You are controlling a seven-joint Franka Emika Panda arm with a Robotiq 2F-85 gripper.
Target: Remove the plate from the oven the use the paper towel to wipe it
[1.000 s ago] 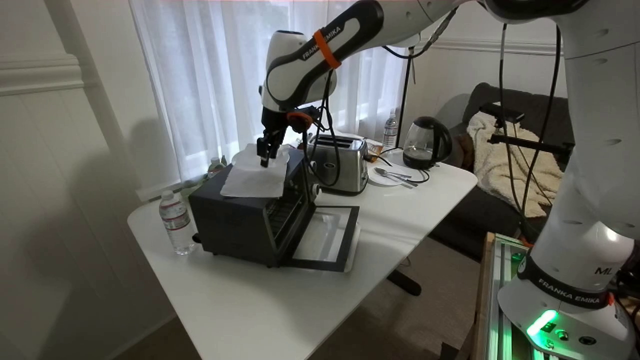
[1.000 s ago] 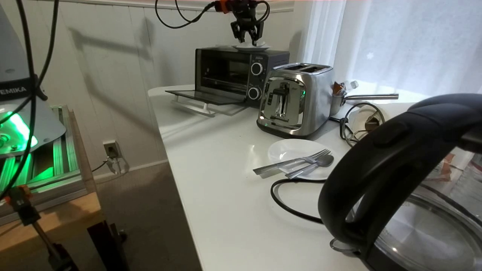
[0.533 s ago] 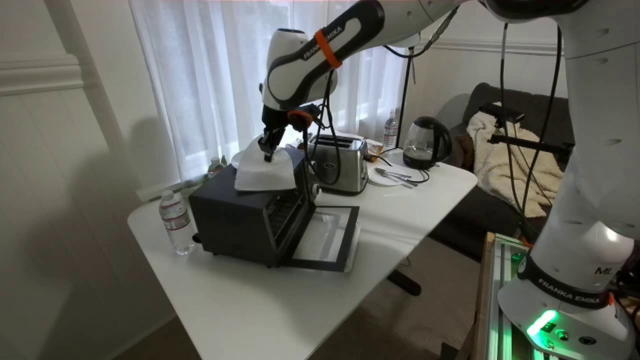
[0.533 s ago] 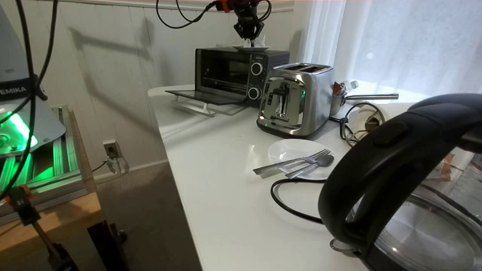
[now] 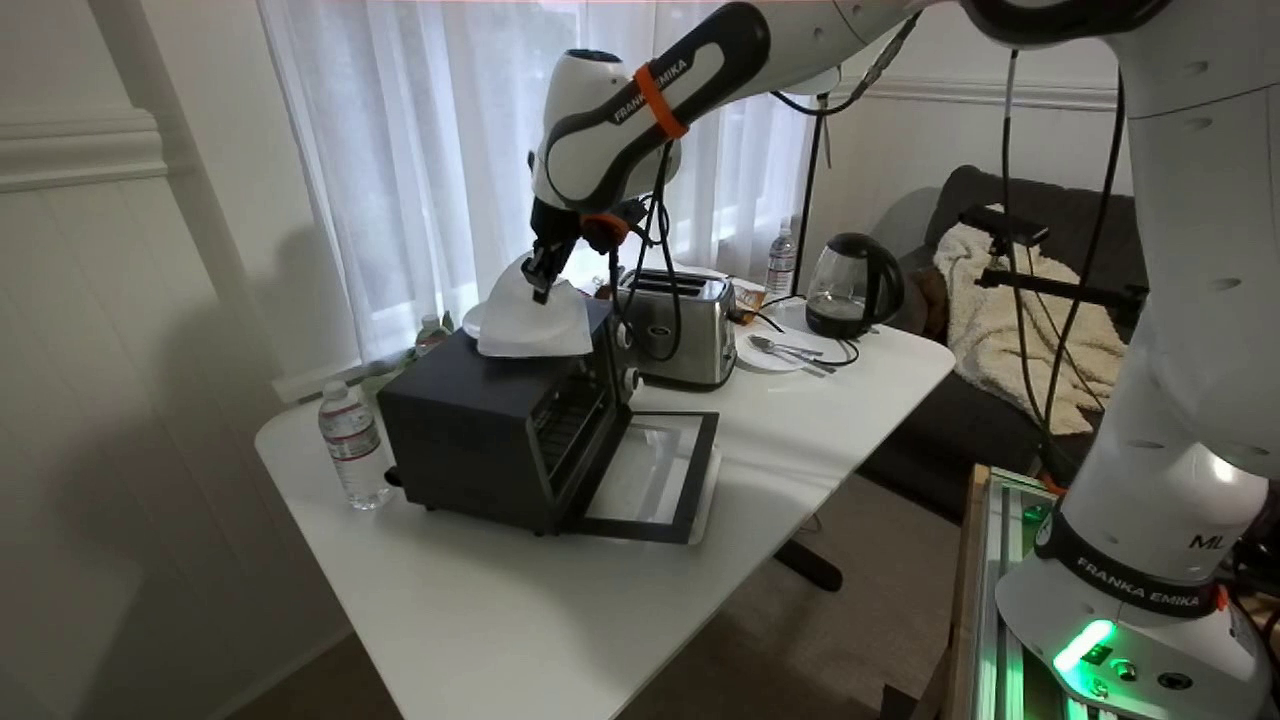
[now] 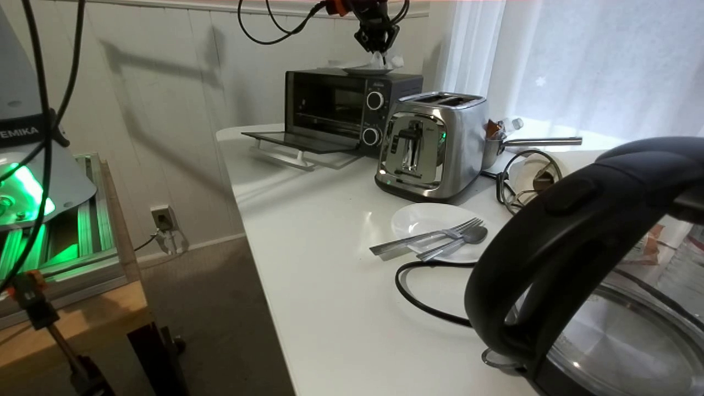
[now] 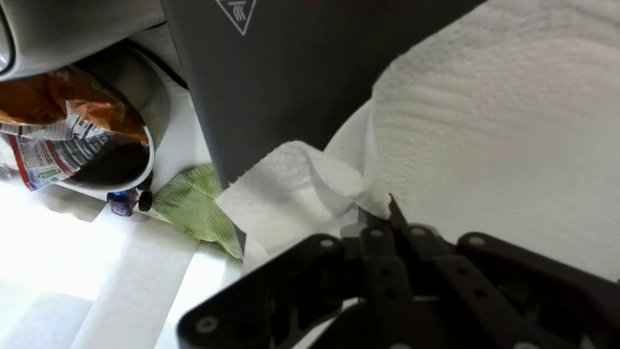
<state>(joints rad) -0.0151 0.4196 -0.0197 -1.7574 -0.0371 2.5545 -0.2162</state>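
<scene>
The fingers (image 7: 380, 249) are closed together on a gathered tuft of white paper towel (image 7: 484, 145), the rest of the sheet draping over the plate (image 6: 353, 71), which rests on top of the toaster oven (image 5: 460, 440), near its back corner on the knob side. With the oven's door (image 5: 645, 475) lying open at its front and the plate up there, the removal looks done, and wiping seems to be the step in hand. To do it well, the arm would want short, light strokes that drag the paper rather than push it, since so thin a sheet will likely buckle and let the fingers scrape the plate. Nothing visible braces the plate, so heavy pressure could skid it toward the oven's edge; easing off near the rim should help. The white desk (image 5: 520, 600) carries the oven, with a steel toaster (image 6: 432, 146) just beside its knob side and, farther out that way, a second plate (image 6: 411, 217) bearing a fork (image 6: 429, 235) and spoon (image 6: 474, 235), then a kettle (image 5: 845, 285). A water bottle (image 5: 353, 445) stands upright just beside the oven's opposite side. Sheer curtains (image 5: 430, 140) hang behind the oven, and a dark sofa (image 5: 940, 440) sits well apart from it, beyond the knob side
</scene>
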